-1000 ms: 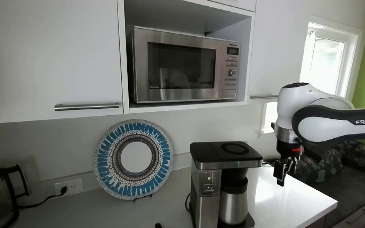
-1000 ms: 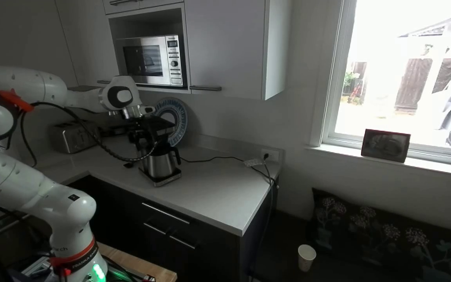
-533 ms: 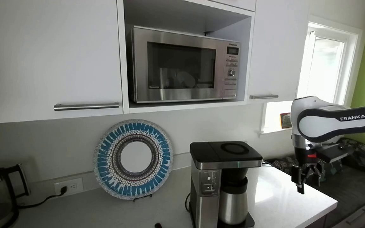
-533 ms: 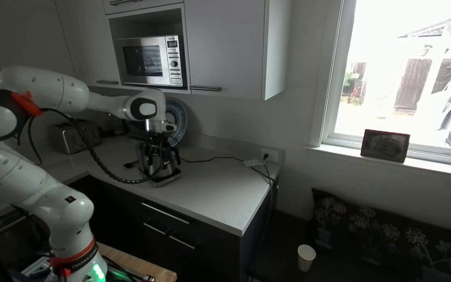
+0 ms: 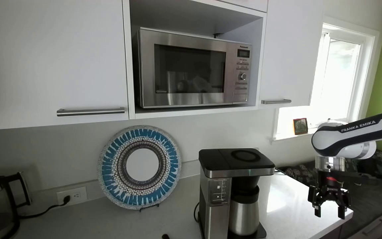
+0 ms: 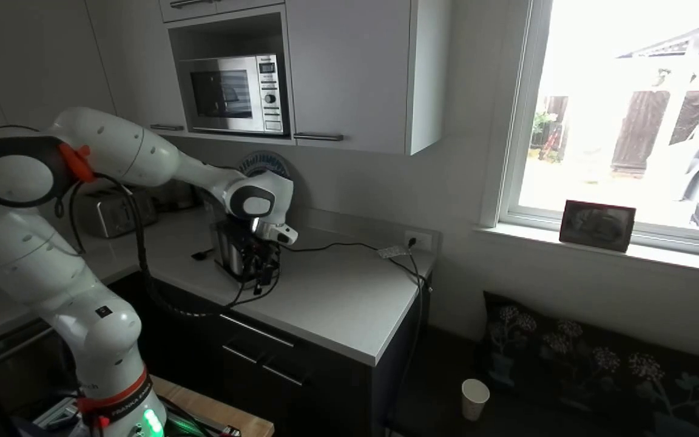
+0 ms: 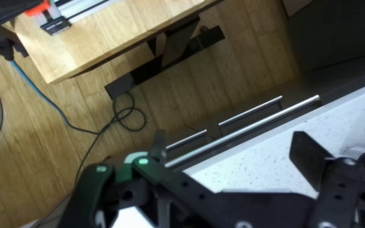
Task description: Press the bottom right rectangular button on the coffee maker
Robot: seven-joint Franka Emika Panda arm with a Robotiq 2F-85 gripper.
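The coffee maker [image 5: 215, 217] stands on the counter in an exterior view, with a flat black top, a silver column and a silver carafe [image 5: 244, 217] with a dark lid. In an exterior view its silver body [image 6: 222, 249] is mostly hidden behind my gripper and wrist. I cannot make out the rectangular button in any view. My gripper [image 5: 329, 211] points down, open and empty, to the right of the coffee maker and apart from it, near the counter's end. In the wrist view the gripper's fingers [image 7: 230, 142] are wide apart over the counter's front edge.
The microwave [image 5: 191, 99] sits in the cabinet niche above. A patterned round plate [image 5: 143, 189] and a kettle [image 5: 20, 189] stand on the counter [image 6: 325, 291]. A toaster [image 6: 122, 212] is farther along. A wooden stand [image 7: 106, 31] and floor cables show in the wrist view.
The arm has moved down and rightward in both exterior views. My wrist has turned, so both fingers now show spread in an exterior view. The coffee maker has not moved.
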